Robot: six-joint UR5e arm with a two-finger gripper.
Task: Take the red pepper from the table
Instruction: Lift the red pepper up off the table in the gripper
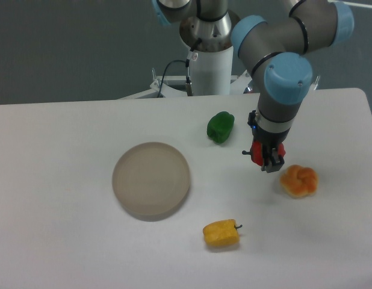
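The red pepper (257,150) shows only as red patches on either side of my gripper's dark fingers, right of the middle of the white table (59,241). My gripper (269,164) points straight down and is shut on the red pepper. The fingers hide most of the pepper. I cannot tell whether it rests on the table or is held above it.
A green pepper (221,127) lies to the upper left of the gripper. An orange knotted bun-like toy (299,180) lies close to its lower right. A yellow pepper (221,233) lies near the front. A round beige-grey plate (151,179) sits left of centre.
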